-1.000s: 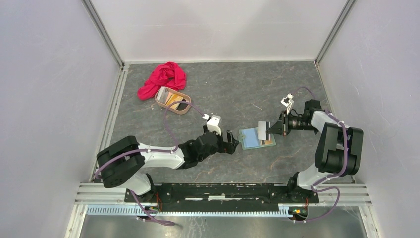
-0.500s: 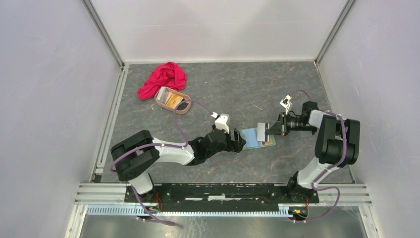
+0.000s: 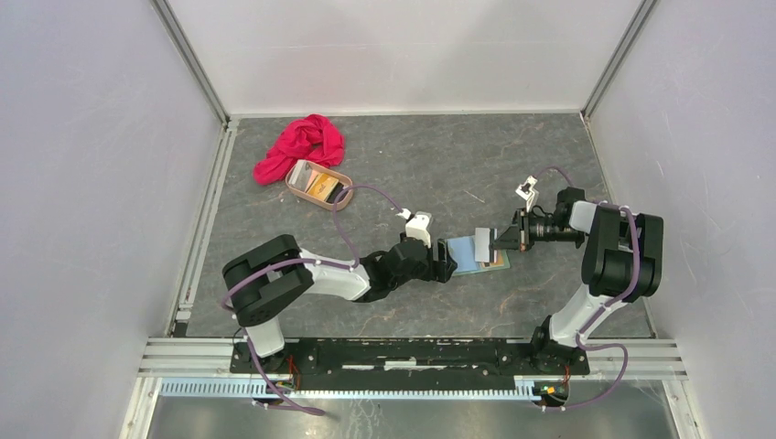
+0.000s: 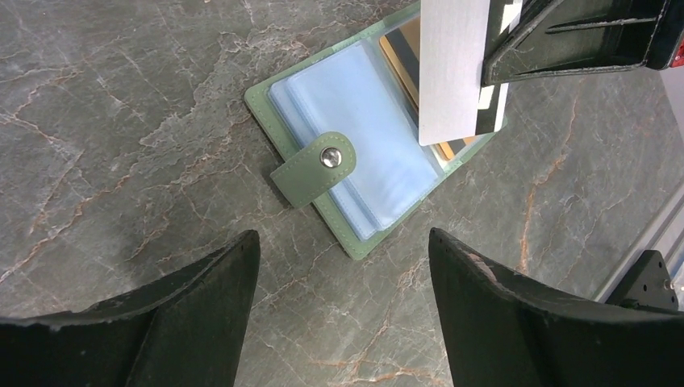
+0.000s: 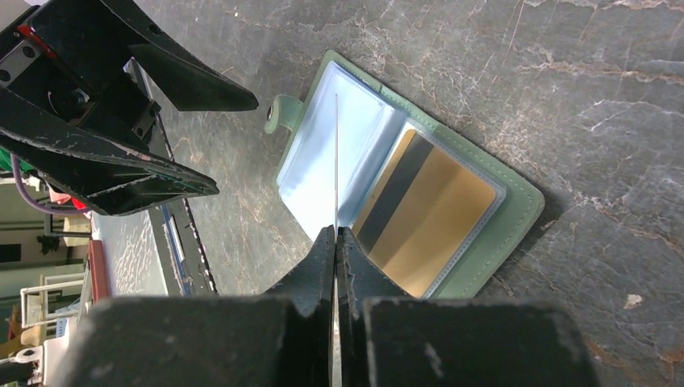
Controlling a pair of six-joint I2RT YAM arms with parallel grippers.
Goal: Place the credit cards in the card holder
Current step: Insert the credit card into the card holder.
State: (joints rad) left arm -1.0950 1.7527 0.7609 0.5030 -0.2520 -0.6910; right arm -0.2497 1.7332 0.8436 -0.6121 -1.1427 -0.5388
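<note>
White card (image 4: 452, 72) clamped in my right claw (image 5: 335, 234) over the open holder (image 4: 347, 105); my left claw (image 4: 343, 242) is spread wide with nothing in it.

The holder lies flat on the grey table (image 3: 412, 165) between my two claws, with its pale blue pockets facing up and its snap strap (image 4: 313, 169) sticking out towards my left claw. A gold card (image 5: 427, 218) with a dark stripe sits in the pocket on the side nearer my right claw. The white card is held nearly flat above the middle fold, and I cannot tell whether it touches the pockets. My left fingers (image 4: 202, 306) hang just beside the strap end, clear of the holder. Well apart at the back, a tray (image 3: 295, 181) holds more cards (image 3: 320, 186), next to a red cloth (image 3: 302, 146).
</note>
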